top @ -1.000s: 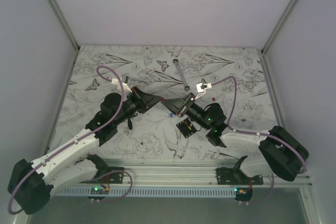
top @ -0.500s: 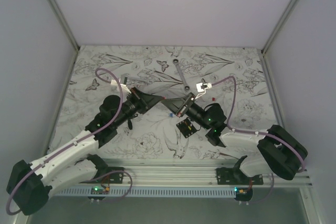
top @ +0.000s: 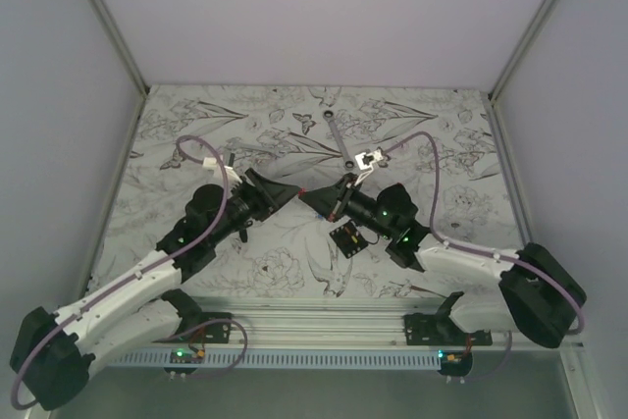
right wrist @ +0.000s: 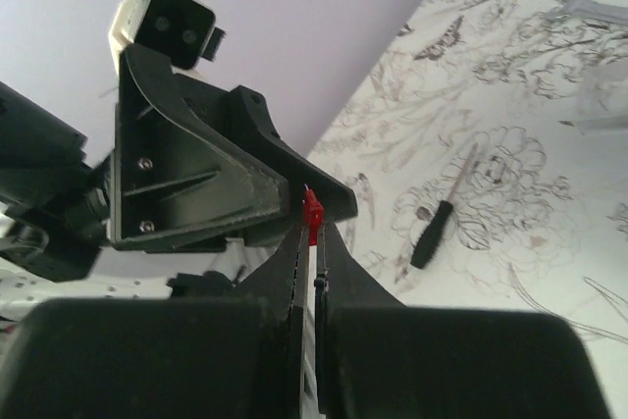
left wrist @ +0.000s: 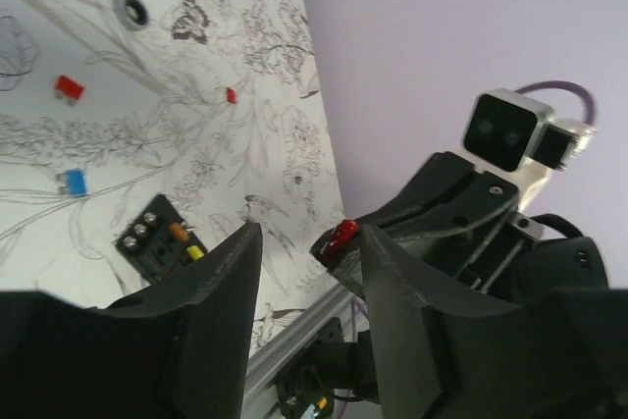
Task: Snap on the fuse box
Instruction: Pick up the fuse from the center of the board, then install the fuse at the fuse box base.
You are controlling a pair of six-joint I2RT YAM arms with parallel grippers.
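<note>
1. a flower-printed table (top: 442, 134) carries two arms. they reach in from the near corners and their tips meet nose to nose, raised above its middle.
2. the fuse box (top: 345, 236) lies flat on the table, apart from both tips. it is toward the near edge and a little right of where they meet, just beside the right arm's wrist, so the right arm is nearer. it is squarish and turned cornerwise, with no clear long axis.
3. the left gripper (top: 287, 190) has its jaws partly apart and holds nothing.
4. the right gripper (right wrist: 313, 237) is pinched closed on a small red fuse (right wrist: 312, 211), which pokes out at the tips, in line with the left gripper's gap.
5. to reach the box, the right gripper would likely have to draw back toward its base and tip downward.
</note>
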